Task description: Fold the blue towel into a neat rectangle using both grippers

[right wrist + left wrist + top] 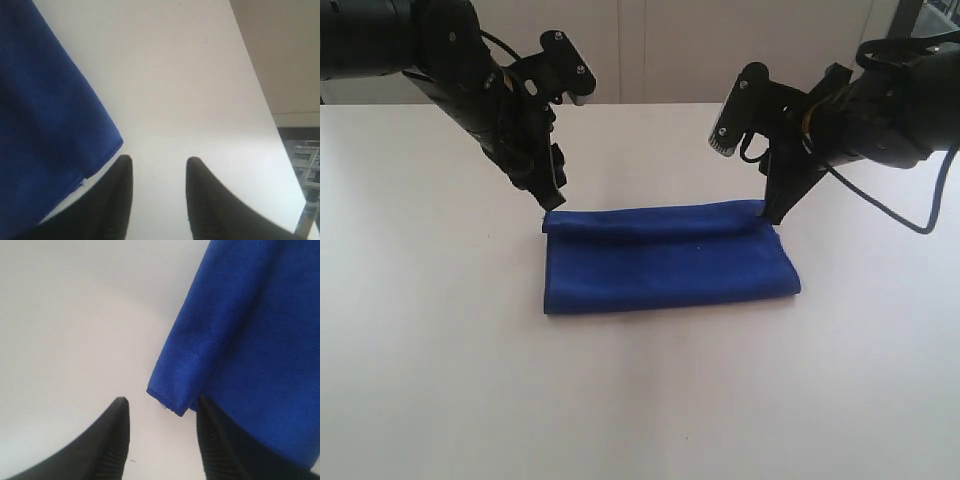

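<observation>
Well, my towel [665,260] lies folded into a long rectangle on the smooth white worktop [440,350], its upper layer rolled slightly along the rear edge. My left hand [161,402] hovers at the towel's rear left corner, half open, the corner loose between the fingers. My right hand [157,161] sits just beside the towel's rear right corner, likewise released, grasping nothing. Behind the towel, past the worktop, rises a pale panelled wall [650,50].

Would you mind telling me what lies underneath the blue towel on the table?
The blue towel lies folded on the white table, its upper layer covering a lower one. Tabletop shows all around it; anything beneath or between the layers is hidden.
</observation>
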Robot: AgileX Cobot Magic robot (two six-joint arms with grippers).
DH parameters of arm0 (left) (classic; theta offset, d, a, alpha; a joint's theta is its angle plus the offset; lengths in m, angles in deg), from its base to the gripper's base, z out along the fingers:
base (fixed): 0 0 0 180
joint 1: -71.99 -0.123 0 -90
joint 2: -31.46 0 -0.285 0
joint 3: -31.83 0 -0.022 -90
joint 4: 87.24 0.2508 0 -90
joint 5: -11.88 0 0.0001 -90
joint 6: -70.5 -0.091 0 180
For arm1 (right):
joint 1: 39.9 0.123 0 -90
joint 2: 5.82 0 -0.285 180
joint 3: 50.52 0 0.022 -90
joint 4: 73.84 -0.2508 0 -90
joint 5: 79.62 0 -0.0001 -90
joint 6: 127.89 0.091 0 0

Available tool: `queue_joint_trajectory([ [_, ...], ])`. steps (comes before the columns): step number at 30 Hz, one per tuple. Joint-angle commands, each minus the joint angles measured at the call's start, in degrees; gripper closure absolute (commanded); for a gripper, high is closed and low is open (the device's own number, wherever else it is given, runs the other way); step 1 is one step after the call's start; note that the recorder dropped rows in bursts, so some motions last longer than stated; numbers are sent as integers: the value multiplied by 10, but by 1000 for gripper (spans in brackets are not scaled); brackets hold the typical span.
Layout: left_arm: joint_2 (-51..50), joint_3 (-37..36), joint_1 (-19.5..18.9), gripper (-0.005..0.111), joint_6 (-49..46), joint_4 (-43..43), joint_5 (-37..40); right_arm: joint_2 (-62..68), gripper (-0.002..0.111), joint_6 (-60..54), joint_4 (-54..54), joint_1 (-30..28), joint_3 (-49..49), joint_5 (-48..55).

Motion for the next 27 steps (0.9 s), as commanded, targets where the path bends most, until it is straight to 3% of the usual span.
queue_joint_trajectory([
  [1,4,3,-2,62,11,-4,27,-6,80,93,-51,-6,1,7],
  [5,4,3,-2,87,53,-4,50,-24,107,165,-64,-6,6,43],
  [6,4,3,-2,102,73,-4,52,-28,108,173,-91,-6,16,83],
  [7,4,3,-2,107,94,-4,48,-28,108,171,-117,-6,27,116],
  [11,-7,3,-28,107,147,-38,53,6,108,120,-210,-6,41,196],
  [15,-47,3,-77,107,153,-120,136,43,108,126,-225,-6,41,238],
  [18,-63,-12,-99,107,151,-164,141,45,108,139,-241,-18,41,248],
  [27,-98,-46,-106,107,102,-248,98,57,108,54,-368,-36,39,250],
])
